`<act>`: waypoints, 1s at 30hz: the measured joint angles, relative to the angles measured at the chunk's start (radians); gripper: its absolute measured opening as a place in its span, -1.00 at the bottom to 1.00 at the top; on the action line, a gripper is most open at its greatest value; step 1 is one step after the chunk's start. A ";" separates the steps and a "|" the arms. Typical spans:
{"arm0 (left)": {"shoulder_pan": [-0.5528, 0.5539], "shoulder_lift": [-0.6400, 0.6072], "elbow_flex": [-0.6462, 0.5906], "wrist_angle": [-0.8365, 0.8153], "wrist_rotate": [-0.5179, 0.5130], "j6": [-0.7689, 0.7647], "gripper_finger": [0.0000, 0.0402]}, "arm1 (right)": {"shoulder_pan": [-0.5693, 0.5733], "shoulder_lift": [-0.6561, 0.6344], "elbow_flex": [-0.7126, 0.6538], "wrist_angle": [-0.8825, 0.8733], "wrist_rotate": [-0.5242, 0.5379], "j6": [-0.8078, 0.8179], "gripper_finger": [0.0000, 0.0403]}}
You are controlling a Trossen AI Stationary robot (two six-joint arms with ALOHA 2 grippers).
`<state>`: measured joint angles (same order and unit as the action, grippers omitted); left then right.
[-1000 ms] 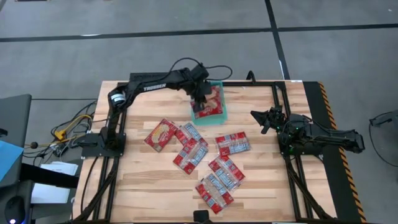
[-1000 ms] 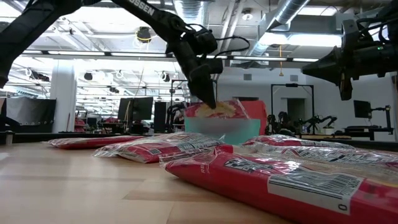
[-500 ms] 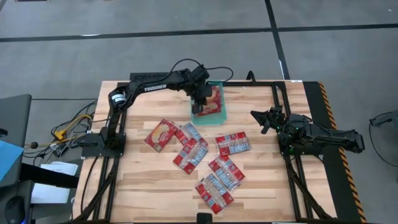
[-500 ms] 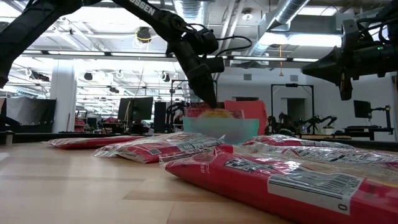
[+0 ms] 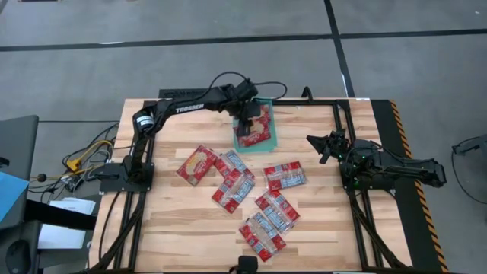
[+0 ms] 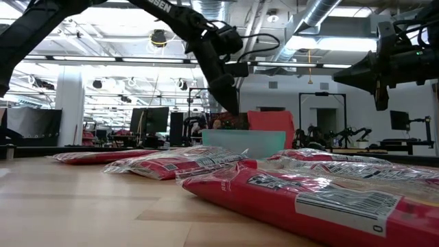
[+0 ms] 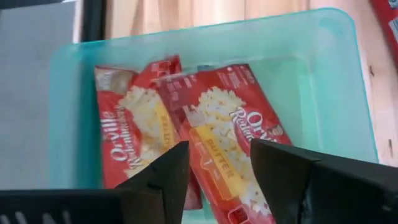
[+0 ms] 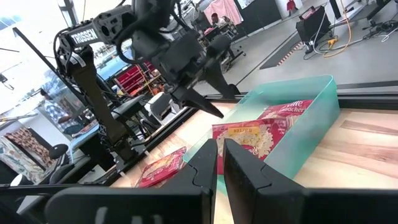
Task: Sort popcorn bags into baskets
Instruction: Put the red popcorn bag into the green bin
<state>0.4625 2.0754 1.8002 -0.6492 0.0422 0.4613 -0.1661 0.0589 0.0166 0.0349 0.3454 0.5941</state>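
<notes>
The left gripper [image 5: 244, 128] hangs over the teal basket [image 5: 270, 140], fingers parted and empty above two popcorn bags [image 7: 217, 134] inside; the loose bags [image 5: 232, 186] lie nearer it than the parked, closed right gripper [image 5: 318, 144].

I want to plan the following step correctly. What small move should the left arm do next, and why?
Probably close the left gripper on a bag in the teal bin to rearrange it. Its fingers are open with nothing between them, and two yellow-print popcorn bags already lie inside. Then it could swing toward the yellow-print bag on the table. The right gripper waits at the right side.
</notes>
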 joint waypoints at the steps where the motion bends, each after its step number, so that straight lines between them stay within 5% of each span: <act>1: 0.000 0.000 0.018 -0.012 -0.028 -0.008 -0.19 | 0.000 0.000 0.000 0.000 0.000 0.000 -0.73; 6: 0.009 -0.003 0.044 -0.004 -0.186 0.007 -0.24 | 0.000 0.000 0.000 0.000 0.000 -0.005 -0.73; 14: 0.027 0.117 0.042 0.066 -0.290 -0.105 -0.51 | 0.000 0.000 0.000 0.000 0.000 -0.019 -0.73; 30: -0.041 0.150 0.043 0.047 -0.142 -0.037 -0.54 | 0.000 0.000 0.000 0.002 -0.001 -0.019 -0.73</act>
<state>0.4210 2.2253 1.8431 -0.6021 -0.0999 0.4243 -0.1661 0.0589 0.0166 0.0364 0.3443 0.5751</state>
